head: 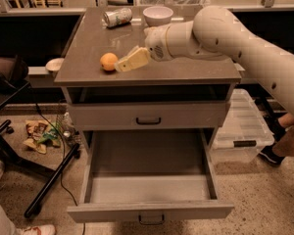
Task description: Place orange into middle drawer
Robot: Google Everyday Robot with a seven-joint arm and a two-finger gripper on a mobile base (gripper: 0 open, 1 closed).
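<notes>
The orange (108,61) sits on the grey cabinet top (88,43) near its front left. My gripper (123,64) hangs just right of the orange, its cream fingers (134,59) pointing left at it and almost touching it. The middle drawer (149,187) is pulled wide open below, its flat grey floor bare, with a small dark handle on its front.
A crushed drink can (117,17) and a white bowl (158,15) stand at the back of the top. The upper drawer (148,115) is closed. A clear plastic bin (241,129) stands right of the cabinet. Black stand legs (49,180) and litter lie on the floor at left.
</notes>
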